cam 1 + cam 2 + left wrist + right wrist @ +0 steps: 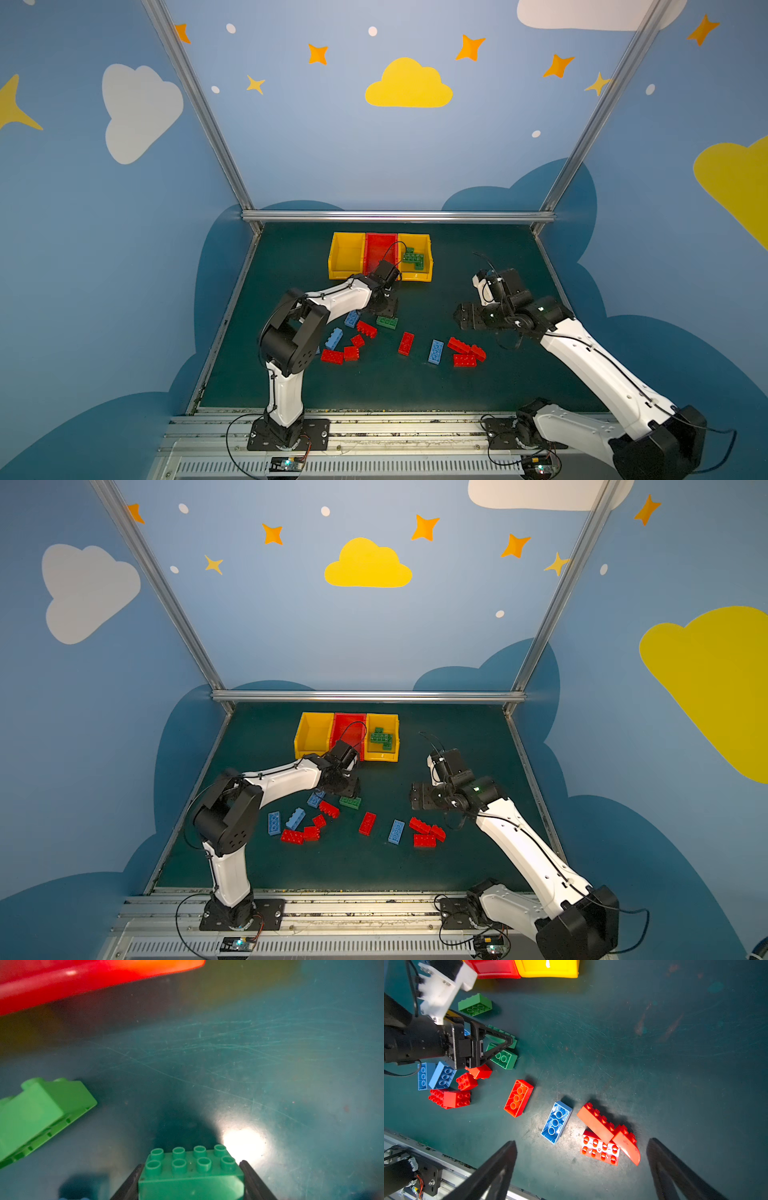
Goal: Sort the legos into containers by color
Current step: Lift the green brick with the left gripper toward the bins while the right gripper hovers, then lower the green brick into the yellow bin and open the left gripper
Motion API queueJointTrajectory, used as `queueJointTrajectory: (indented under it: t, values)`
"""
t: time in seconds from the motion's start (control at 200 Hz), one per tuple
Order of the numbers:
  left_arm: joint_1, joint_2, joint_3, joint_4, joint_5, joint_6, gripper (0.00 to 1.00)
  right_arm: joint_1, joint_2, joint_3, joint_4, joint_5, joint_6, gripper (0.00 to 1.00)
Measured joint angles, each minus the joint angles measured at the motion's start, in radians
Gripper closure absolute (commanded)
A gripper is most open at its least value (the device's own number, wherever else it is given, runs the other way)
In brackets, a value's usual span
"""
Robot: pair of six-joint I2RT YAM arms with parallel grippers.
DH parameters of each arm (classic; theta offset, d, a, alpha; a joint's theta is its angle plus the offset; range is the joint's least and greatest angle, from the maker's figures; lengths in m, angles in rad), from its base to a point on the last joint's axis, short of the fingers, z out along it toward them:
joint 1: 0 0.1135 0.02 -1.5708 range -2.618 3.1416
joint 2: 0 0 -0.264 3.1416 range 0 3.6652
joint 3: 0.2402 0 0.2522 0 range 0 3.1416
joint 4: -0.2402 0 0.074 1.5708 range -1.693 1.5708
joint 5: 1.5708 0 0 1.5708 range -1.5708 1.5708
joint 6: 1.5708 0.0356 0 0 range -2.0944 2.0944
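The table (374, 386) has loose legos (406, 343) in red, blue and green across its near half, and the bins (340, 272) at the back. Only the right-end yellow bin (417, 275) holds anything, and that is green.

The left gripper (191, 1164) is down by the table, jaws pressed on the two short ends of a green brick (191, 1184), studs up. Whether the brick has left the table I cannot tell. The hold looks to be at the fingertips only, so the brick could pivot or slip out on the lift.

The way to the yellow bin runs past the red bin (380, 249) — an early release would land green in the wrong bin. A second green brick (41, 1113) lies near and could get knocked.

The right gripper (462, 316) hangs wide open and empty above a red cluster (604, 1138) — a swing toward the bins could cross the left arm.
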Motion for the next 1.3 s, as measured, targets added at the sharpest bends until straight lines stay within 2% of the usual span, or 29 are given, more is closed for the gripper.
queueJointTrajectory:
  t: [0.3,0.511,0.746,0.886,1.026,1.111,1.246,1.296]
  values:
    - [-0.001,0.000,0.098,-0.065,-0.017,-0.003,0.44,-0.007,-0.027,-0.003,-0.006,0.000,0.000,0.05]
    - [-0.001,0.037,0.301,-0.126,-0.030,0.000,0.43,-0.013,-0.048,-0.010,-0.013,0.000,0.000,0.05]
    - [0.000,0.235,0.702,-0.216,-0.048,0.025,0.43,-0.022,-0.092,-0.013,-0.034,0.011,-0.001,0.05]
    - [0.002,0.423,1.018,-0.291,-0.064,0.041,0.42,-0.032,-0.129,-0.031,-0.050,0.025,0.000,0.05]
    - [0.014,0.595,1.270,-0.346,-0.076,0.047,0.41,-0.040,-0.161,-0.044,-0.062,0.035,0.004,0.05]
    - [0.023,0.655,1.332,-0.350,-0.080,0.046,0.40,-0.044,-0.179,-0.051,-0.067,0.040,0.005,0.05]
    - [0.034,0.683,1.324,-0.313,-0.083,0.046,0.35,-0.055,-0.187,-0.053,-0.081,0.052,0.005,0.05]
    - [0.037,0.688,1.323,-0.291,-0.083,0.045,0.30,-0.060,-0.187,-0.053,-0.086,0.057,0.005,0.05]
